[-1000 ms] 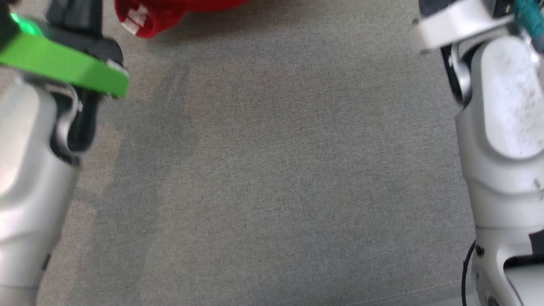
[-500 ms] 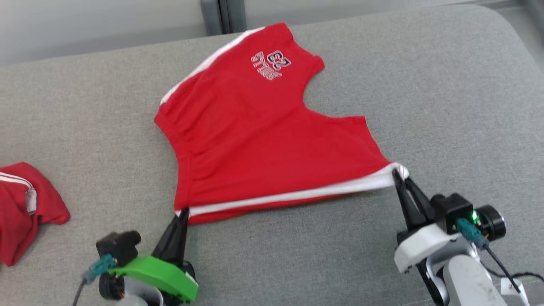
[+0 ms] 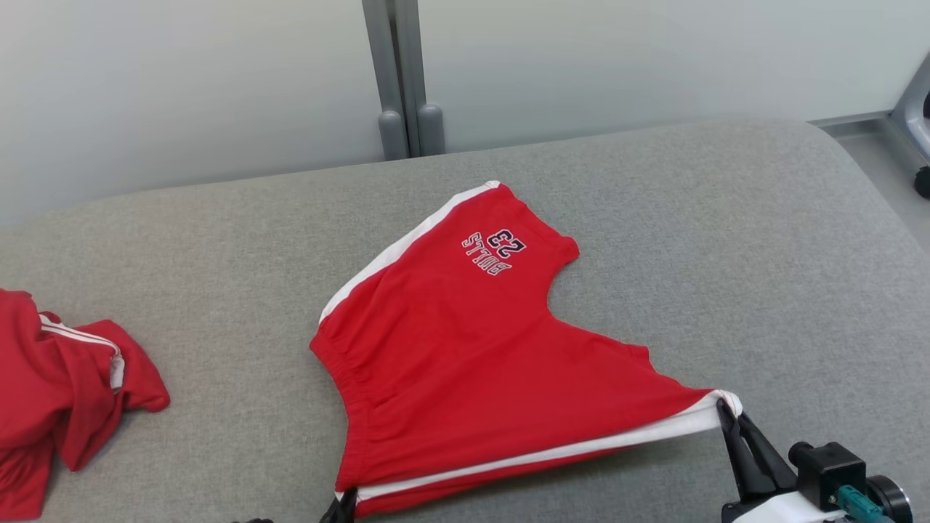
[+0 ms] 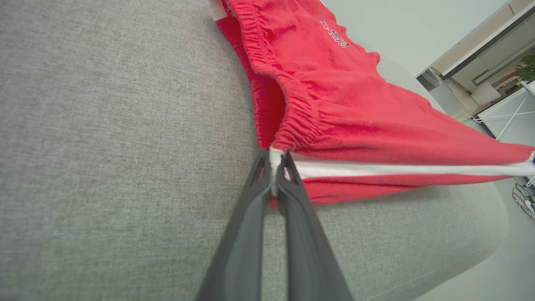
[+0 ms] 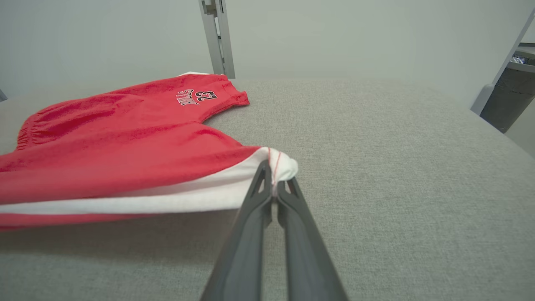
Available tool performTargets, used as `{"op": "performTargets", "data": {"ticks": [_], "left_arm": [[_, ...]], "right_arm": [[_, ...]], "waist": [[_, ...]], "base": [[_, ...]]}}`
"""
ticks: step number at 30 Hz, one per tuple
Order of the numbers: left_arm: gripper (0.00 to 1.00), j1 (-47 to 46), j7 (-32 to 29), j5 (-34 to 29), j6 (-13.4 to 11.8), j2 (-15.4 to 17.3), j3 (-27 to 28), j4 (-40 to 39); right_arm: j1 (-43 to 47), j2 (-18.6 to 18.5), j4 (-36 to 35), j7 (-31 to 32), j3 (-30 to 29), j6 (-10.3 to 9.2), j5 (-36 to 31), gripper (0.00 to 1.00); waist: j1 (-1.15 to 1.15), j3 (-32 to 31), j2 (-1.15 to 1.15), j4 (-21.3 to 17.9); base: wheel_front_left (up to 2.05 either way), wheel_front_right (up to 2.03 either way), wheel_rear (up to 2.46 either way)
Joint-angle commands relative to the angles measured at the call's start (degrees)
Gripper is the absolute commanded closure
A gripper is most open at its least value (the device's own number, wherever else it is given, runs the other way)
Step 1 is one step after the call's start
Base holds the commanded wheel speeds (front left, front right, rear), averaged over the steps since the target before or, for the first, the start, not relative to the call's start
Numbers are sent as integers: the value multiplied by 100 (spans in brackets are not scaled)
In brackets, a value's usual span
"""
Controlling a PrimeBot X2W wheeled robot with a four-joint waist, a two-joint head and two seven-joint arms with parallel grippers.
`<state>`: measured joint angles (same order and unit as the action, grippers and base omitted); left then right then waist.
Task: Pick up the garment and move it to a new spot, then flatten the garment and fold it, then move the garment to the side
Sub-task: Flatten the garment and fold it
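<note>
A pair of red shorts [image 3: 472, 363] with white side stripes and a "23" print lies stretched on the grey cushion [image 3: 697, 240]. My left gripper [image 3: 347, 503] is shut on the waistband corner at the near left; its wrist view shows the white stripe end pinched between the fingers [image 4: 273, 167]. My right gripper [image 3: 726, 412] is shut on the white leg-hem corner [image 5: 280, 165] at the near right. The near edge hangs slightly above the cushion between both grippers; the far leg rests on the cushion.
A second crumpled red garment [image 3: 65, 392] lies at the cushion's left edge. A grey post [image 3: 399, 80] stands against the pale wall behind. The cushion's right edge drops to the floor, where a wheeled frame [image 3: 917, 123] stands.
The head camera has tilted up, so the whole picture shifted down. Both grippers stay shut on the same corners of the shorts, which look spread much as half a second ago.
</note>
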<state>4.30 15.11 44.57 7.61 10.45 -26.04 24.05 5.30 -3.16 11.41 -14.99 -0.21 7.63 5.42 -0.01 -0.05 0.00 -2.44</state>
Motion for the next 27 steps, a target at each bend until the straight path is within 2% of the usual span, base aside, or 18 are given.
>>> {"op": "performTargets", "data": {"ticks": [1, 6, 11, 20, 27], "left_arm": [[100, 98, 5, -49, -24, 76, 102, -33], [100, -163, 4, 66, -26, -33, 218, -189], [100, -836, 4, 92, -21, 29, -76, -340], [100, -2156, 4, 357, -20, 86, -506, -512], [100, -2642, 3, 487, -20, 111, -409, -644]], "right_arm": [[13, -88, -154, -28, -132, -27, 90, 100], [-426, -139, -188, -28, 39, -26, 120, 100], [-1421, -159, 84, -28, 162, -20, -190, 100], [-3723, -64, 1499, -20, 152, -19, -1052, 100], [-4969, -12, 2320, -20, 92, -19, -1705, 100]], "waist": [[1, -129, 0, 142], [1, 33, 0, 291], [1, 548, 0, 522], [1, 1511, 0, 931], [1, 2019, 0, 1174]], "base": [[0, 0, 0], [0, 0, 0], [0, 0, 0], [0, 0, 0], [0, 0, 0]]}}
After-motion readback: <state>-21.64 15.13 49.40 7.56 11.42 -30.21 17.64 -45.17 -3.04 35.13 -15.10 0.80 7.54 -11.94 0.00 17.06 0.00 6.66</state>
